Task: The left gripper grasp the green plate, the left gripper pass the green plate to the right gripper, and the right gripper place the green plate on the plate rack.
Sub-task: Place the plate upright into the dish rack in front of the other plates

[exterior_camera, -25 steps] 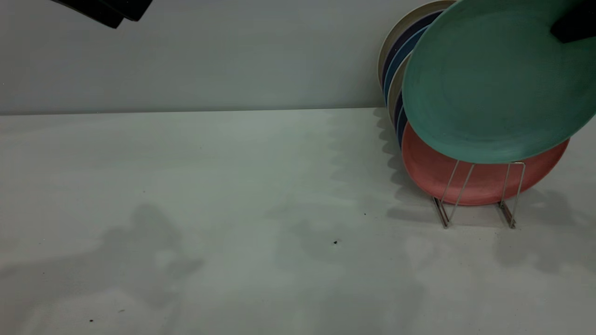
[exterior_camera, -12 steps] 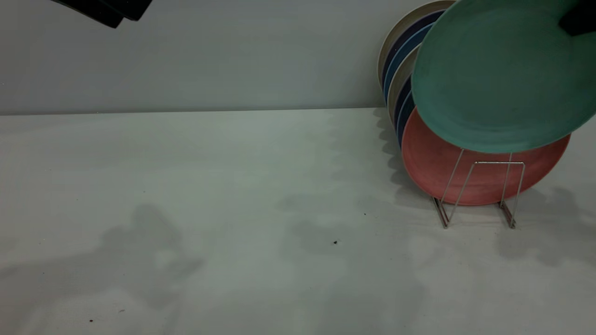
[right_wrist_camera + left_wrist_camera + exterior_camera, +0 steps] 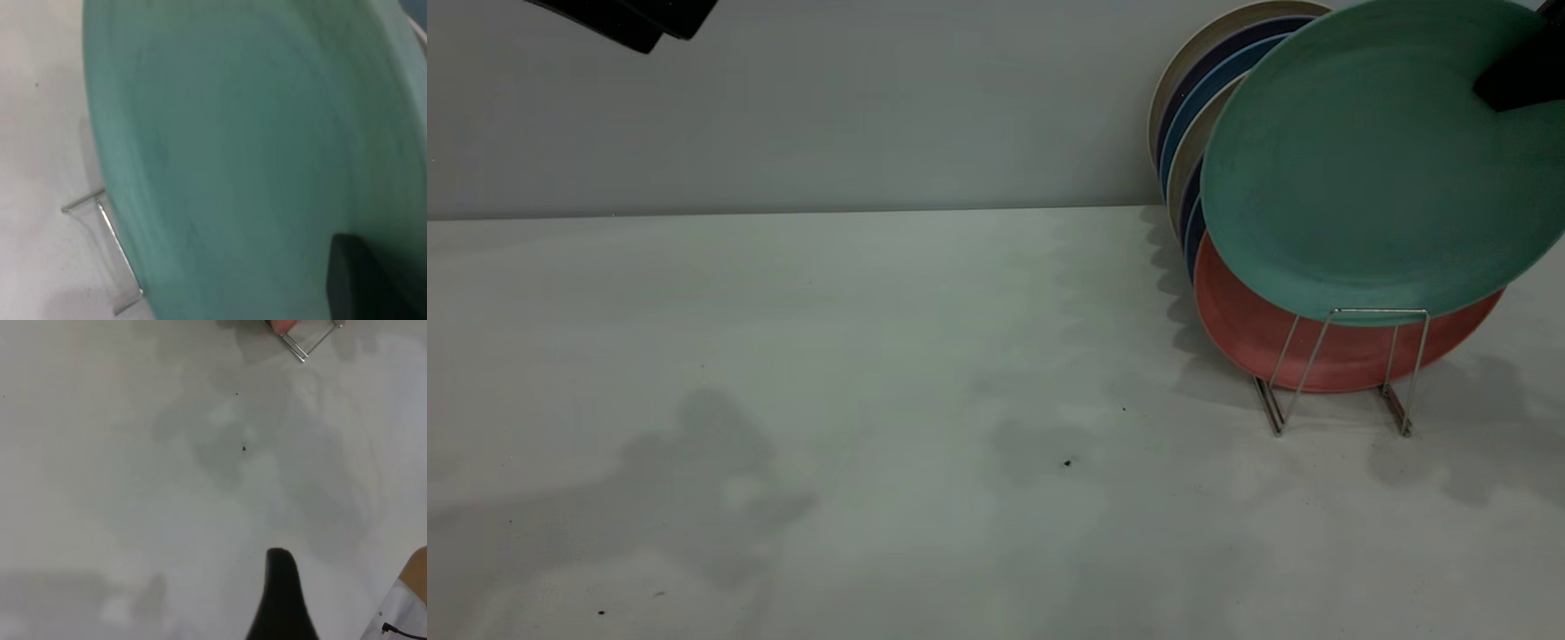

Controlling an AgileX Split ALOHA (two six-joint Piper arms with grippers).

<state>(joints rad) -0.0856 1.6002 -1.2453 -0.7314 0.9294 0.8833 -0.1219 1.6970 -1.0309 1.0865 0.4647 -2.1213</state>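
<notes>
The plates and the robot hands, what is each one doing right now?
green plate: tilted, held in the air at its upper edge, low edge at the front loop.
right gripper: shut on the green plate.
left gripper: up high at the far left, holding nothing.
plate rack: standing, front slot unfilled.
pink plate: upright in the rack.

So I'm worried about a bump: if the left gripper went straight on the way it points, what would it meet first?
Probably only the bare table. The left gripper points over open tabletop, with the plate rack far off and to the side; depth is unclear.
</notes>
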